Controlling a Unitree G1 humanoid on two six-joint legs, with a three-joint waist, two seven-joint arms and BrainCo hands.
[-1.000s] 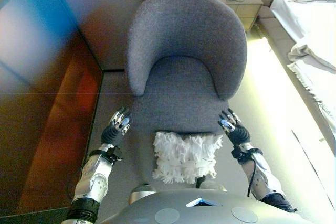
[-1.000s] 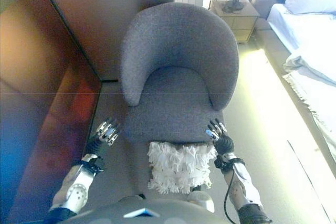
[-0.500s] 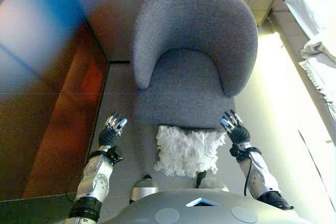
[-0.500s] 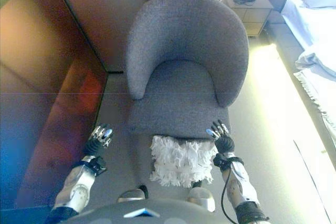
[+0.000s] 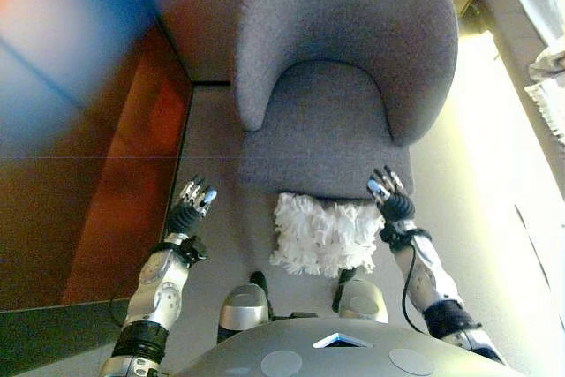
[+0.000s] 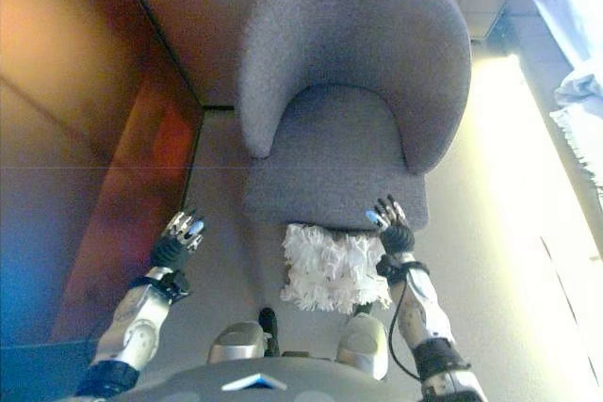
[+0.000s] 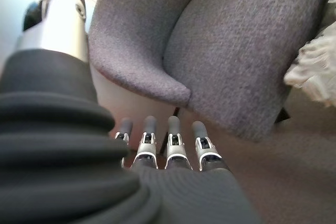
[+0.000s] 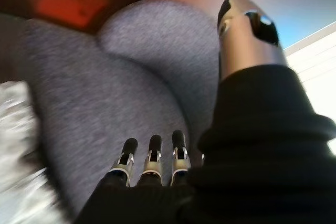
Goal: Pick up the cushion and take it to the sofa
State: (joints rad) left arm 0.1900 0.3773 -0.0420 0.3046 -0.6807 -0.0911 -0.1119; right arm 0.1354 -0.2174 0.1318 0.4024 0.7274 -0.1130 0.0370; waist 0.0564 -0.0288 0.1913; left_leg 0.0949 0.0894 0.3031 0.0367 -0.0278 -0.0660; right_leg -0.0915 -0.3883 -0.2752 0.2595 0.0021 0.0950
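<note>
cushion: white shaggy cushion [image 5: 322, 234] is lying on floor, touching grey armchair [image 5: 340, 86] front edge
left hand [image 5: 193, 203]: hovering left of cushion, fingers straight, empty
right hand [image 5: 388, 196]: hovering at cushion's right corner, fingers straight, empty

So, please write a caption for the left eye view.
Open hands flank a white cushion on the floor before a grey armchair.

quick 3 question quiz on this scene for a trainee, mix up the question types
1. True or false: the white fringed cushion lies on the floor in front of the grey armchair.
2. Which hand is closer to the cushion: A left hand, B right hand?
3. Fill in: both hands are ____ and hold nothing.

Key:
1. true
2. B
3. open
</note>
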